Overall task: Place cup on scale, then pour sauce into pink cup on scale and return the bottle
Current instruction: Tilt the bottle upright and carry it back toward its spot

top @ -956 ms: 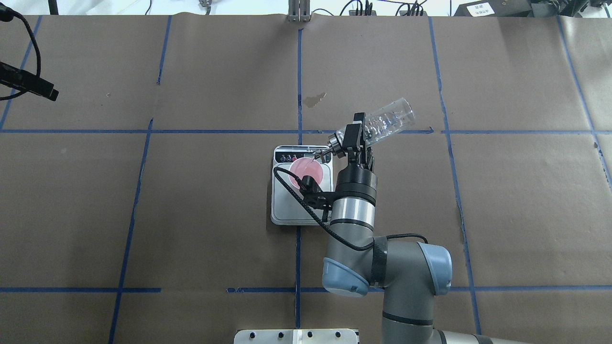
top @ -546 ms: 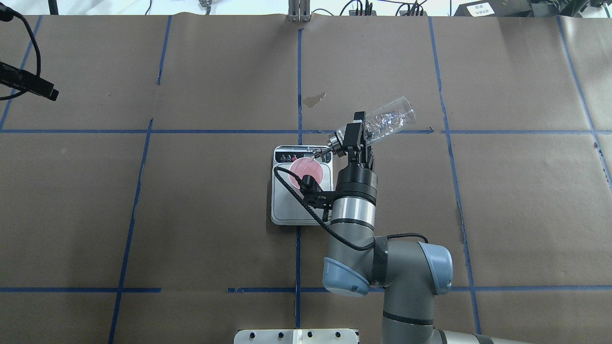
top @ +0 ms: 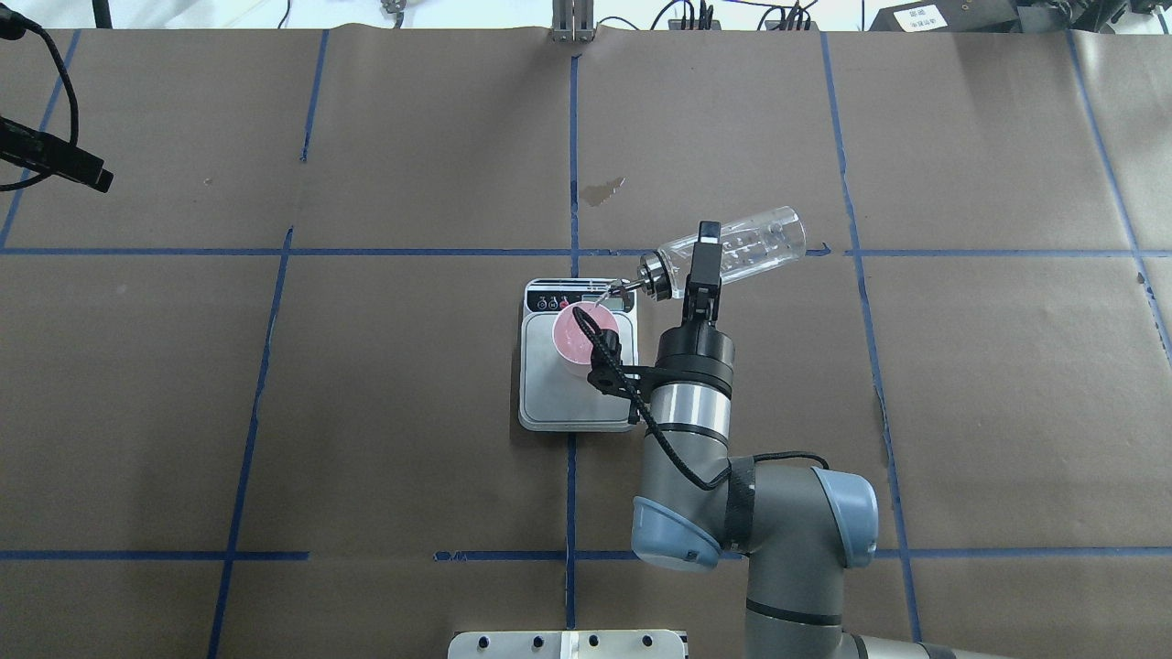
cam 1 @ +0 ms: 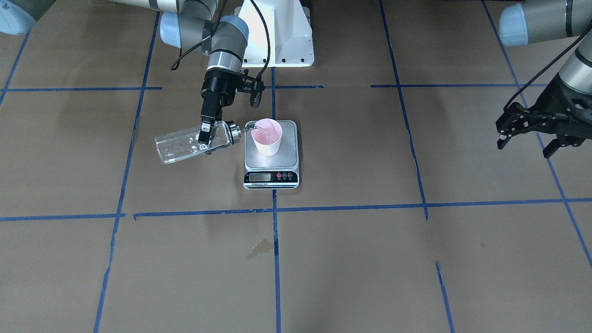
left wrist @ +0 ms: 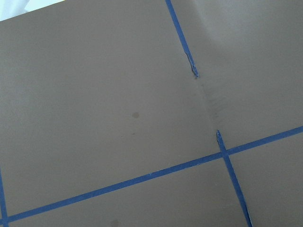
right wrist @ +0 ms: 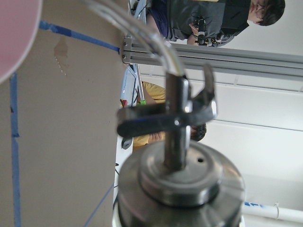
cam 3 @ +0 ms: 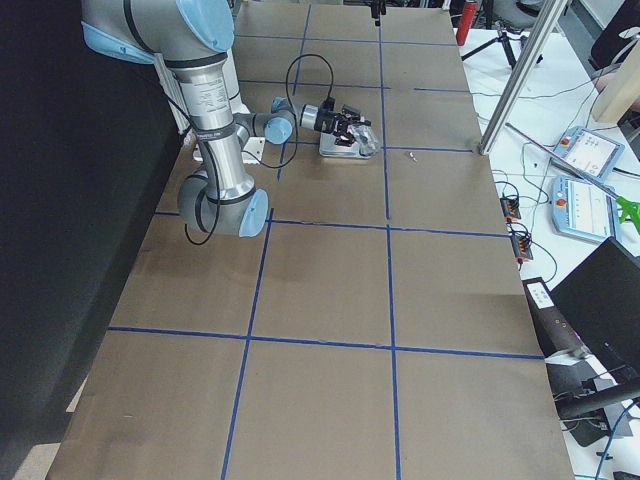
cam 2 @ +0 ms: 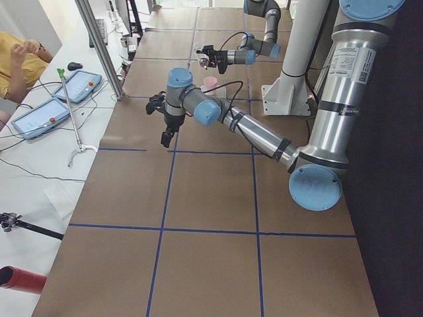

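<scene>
The pink cup (top: 579, 337) stands on the steel plate of the scale (top: 572, 403), towards its display end. My right gripper (top: 703, 261) is shut on the clear glass bottle (top: 746, 249) and holds it nearly level to the right of the scale. The metal spout (top: 615, 291) points at the cup's rim. From the front, the bottle (cam 1: 180, 147), cup (cam 1: 267, 136) and scale (cam 1: 282, 158) show the same. Droplets cling inside the glass, and the cup holds clear sauce. My left gripper (cam 1: 527, 134) is open and empty, far off to the side.
Brown paper with blue tape lines (top: 573, 137) covers the table. A small dark stain (top: 602, 191) lies beyond the scale. The white robot base (cam 1: 277, 37) stands behind the scale. Operators and tablets (cam 2: 39, 112) are beyond the table's far edge.
My right arm has shifted a little to the right and the bottle has tipped back from its steeper pouring tilt towards level. The cup is less covered by the wrist. The left arm has not moved.
</scene>
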You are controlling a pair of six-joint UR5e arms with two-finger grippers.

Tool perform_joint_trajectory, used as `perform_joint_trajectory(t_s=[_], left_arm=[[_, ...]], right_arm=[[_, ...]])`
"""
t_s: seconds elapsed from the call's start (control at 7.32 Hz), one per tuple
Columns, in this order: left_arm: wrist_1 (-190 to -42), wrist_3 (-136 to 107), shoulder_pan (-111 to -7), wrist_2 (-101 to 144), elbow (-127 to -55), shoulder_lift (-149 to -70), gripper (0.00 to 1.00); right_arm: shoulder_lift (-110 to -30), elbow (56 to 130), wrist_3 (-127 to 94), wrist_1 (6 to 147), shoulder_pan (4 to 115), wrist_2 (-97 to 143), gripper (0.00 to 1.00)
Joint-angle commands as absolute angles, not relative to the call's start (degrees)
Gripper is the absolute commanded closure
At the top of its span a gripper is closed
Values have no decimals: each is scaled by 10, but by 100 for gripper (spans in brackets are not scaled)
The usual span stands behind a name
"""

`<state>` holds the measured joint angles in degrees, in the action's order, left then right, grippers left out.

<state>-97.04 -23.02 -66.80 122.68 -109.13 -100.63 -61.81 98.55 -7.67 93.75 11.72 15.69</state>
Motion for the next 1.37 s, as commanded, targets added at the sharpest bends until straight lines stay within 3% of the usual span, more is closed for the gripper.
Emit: perform_joint_trajectory(t_s=[0.0,0.41,0.68,1.23], left_arm=[[-970,-231,-669,1227,-1093,-1006,0],[-969,-234,-669,1227,-1099,-1006,0],[-970,-234,-670,1226,-1100,-1006,0],[-970,-234,-670,1223,-1100,-1006,0]], right_arm=[[-609,991,-228,936,107,192,100],[-627,1018,-404,804,112,264,100],[-690,1045,-479,684,112,286,100],[-831,1123,-717,671,148,417,100]])
